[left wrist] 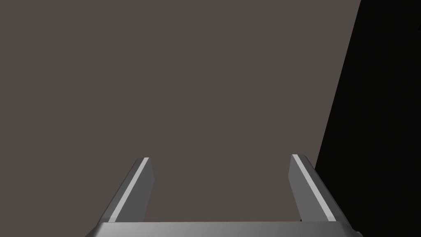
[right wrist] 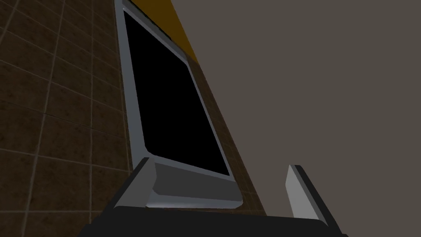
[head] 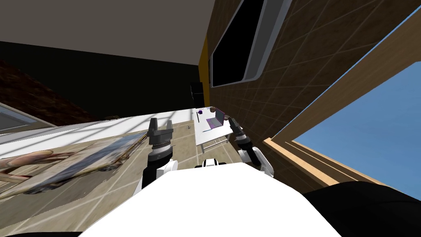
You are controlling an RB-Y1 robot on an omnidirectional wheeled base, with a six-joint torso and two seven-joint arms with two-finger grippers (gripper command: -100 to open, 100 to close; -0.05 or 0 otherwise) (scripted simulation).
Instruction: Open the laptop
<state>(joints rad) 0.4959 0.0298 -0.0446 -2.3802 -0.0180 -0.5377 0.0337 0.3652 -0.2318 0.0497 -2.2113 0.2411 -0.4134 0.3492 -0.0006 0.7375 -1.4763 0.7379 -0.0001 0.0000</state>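
Observation:
A small laptop (head: 216,119) with purple-tinted surfaces sits at the far right end of a white table (head: 207,134), close to the brown tiled wall. Its lid looks raised at an angle. My right gripper (head: 231,121) hangs just to the right of the laptop, between it and the wall. The right wrist view shows this gripper (right wrist: 218,168) open with nothing between its fingers. My left gripper (head: 160,125) is raised over the floor well left of the table. The left wrist view shows it (left wrist: 220,158) open and holding nothing.
On the table's far end stand a purple cup (head: 200,111) and a dark round thing (head: 212,109). A dark box (head: 197,94) stands behind the table. A low table with branch-like wooden legs stands on the tiled floor at the left. A wood-framed window (head: 329,135) is on the right.

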